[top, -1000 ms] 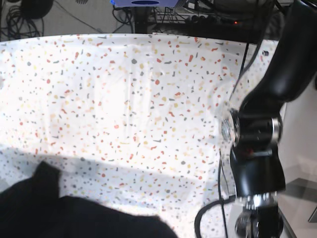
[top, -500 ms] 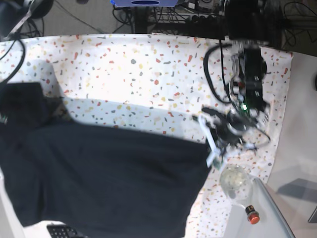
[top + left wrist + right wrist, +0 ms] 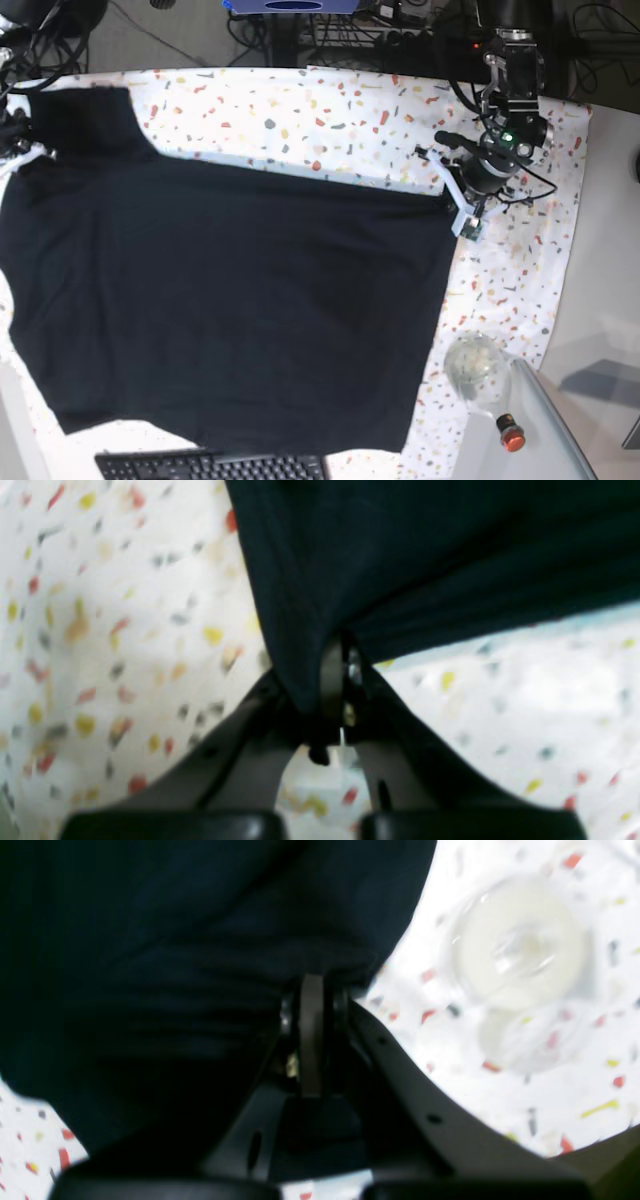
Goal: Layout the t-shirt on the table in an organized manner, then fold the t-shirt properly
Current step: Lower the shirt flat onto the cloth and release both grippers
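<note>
Since earlier, soft black t-shirt (image 3: 230, 300) now flatter across speckled table (image 3: 330, 120).

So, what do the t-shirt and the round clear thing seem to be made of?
The t-shirt: soft matte black fabric, probably knit; it drapes and creases where the left gripper pinches it. The round thing: clear and glossy, glass or plastic; the speckles show through it.
</note>
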